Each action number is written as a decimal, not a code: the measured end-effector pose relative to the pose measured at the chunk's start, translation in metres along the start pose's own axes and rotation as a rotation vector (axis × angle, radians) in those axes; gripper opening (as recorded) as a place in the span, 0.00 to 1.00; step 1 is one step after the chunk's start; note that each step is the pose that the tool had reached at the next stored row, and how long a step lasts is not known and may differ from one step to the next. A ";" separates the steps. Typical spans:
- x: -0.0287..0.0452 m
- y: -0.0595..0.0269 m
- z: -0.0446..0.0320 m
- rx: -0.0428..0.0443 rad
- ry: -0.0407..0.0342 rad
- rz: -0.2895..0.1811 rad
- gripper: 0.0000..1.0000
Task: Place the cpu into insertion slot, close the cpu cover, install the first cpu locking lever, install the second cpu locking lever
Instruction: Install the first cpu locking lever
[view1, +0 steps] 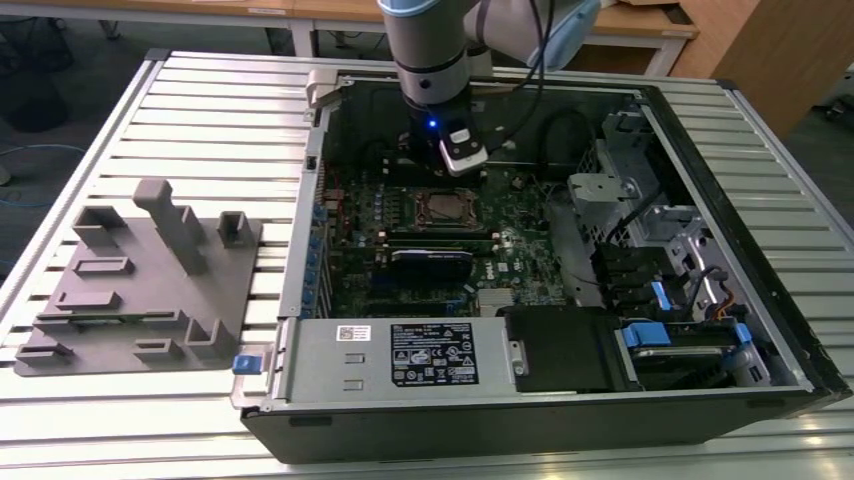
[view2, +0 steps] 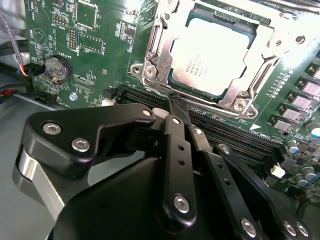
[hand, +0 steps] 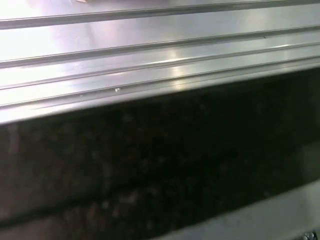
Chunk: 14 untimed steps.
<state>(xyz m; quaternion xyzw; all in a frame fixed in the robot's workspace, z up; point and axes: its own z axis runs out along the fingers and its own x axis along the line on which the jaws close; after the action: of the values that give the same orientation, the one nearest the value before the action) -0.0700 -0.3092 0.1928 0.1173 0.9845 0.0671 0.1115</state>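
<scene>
Inspector: End effector (view2: 172, 102) closed, fingers (view2: 176, 125) pressed together, holding nothing; poised just beside the socket inside the computer case (view1: 747, 390) on the tabletop (view1: 134, 420).

Clerk: Progress?

Inspector: Seated: cpu (view2: 212, 52) in insertion slot (view1: 447, 209). Down over it: cpu cover (view2: 260, 37). Locking levers: cannot tell, judged outstanding.
</scene>
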 end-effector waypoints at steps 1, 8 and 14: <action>0.0001 -0.0001 0.0006 0.0000 -0.0009 0.001 0.11; 0.0008 -0.0008 0.0032 -0.0001 -0.0048 0.005 0.11; 0.0007 -0.0007 0.0021 -0.0221 0.0006 0.011 0.11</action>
<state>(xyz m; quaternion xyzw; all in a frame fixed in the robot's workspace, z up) -0.0703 -0.3095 0.1905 0.1213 0.9831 0.0786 0.1122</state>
